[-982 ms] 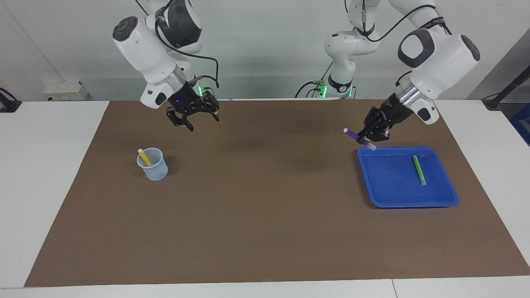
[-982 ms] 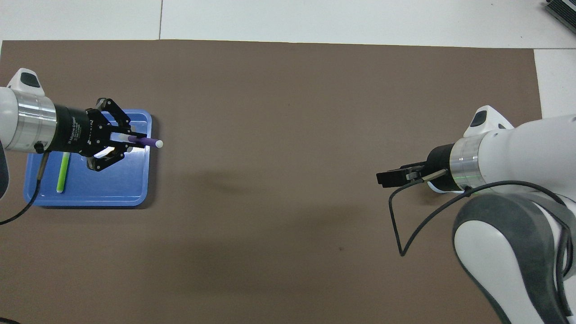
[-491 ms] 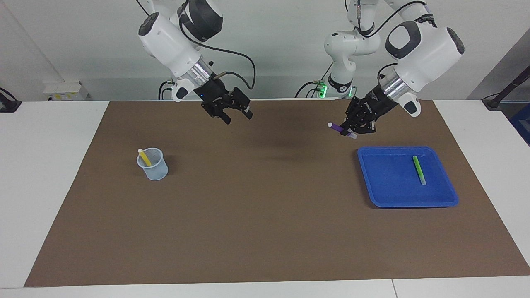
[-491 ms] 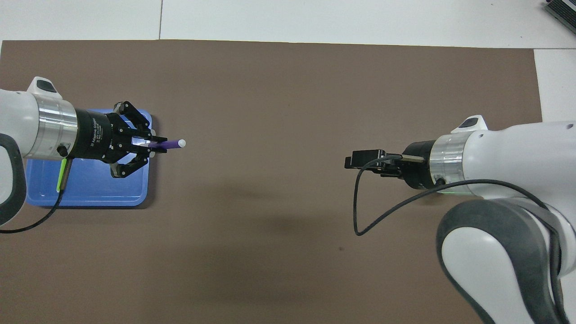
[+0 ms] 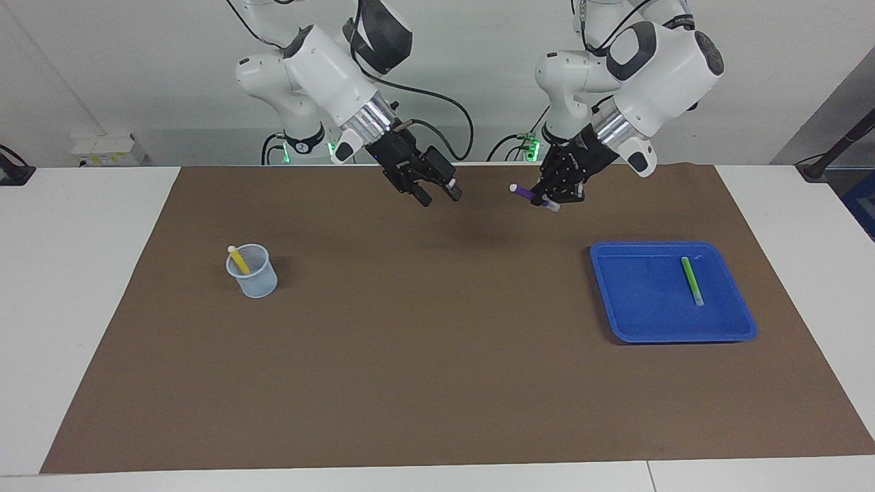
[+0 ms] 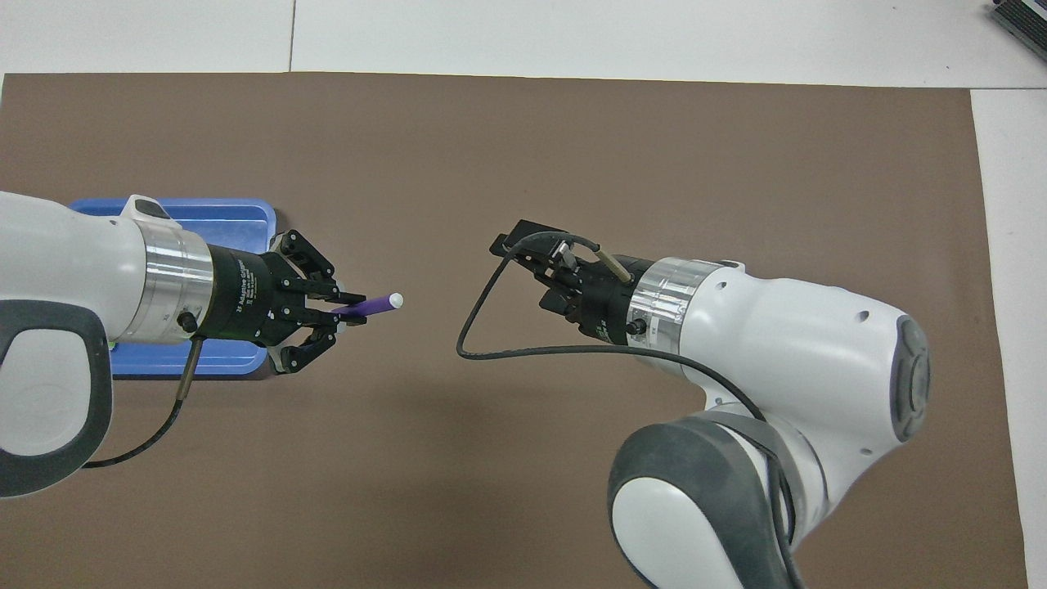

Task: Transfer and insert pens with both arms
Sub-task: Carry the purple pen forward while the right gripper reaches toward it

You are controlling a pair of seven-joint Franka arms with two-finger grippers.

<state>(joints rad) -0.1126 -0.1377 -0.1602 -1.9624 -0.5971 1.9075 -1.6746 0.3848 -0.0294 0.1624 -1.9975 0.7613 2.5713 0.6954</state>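
Note:
My left gripper (image 5: 549, 198) is shut on the purple pen (image 5: 527, 193), held up over the mat's middle. The pen's whitish tip points toward my right gripper (image 5: 437, 194), which hangs open and empty a short gap away. In the overhead view the purple pen (image 6: 372, 305) sticks out of the left gripper (image 6: 348, 309) toward the right hand. The green pen (image 5: 692, 281) lies in the blue tray (image 5: 673, 335) at the left arm's end; the left arm hides it from above. The yellow pen (image 5: 238, 260) leans in the pale mesh cup (image 5: 256, 281) at the right arm's end.
A brown mat (image 5: 437, 383) covers most of the white table. My arms' own white bases with green lights (image 5: 567, 89) stand at the robots' edge. A black cable (image 6: 491, 343) loops down from the right wrist.
Both arms have swung in toward the table's middle. The left gripper carried the purple pen away from over the tray. The right gripper left the cup's end and now faces the pen's tip.

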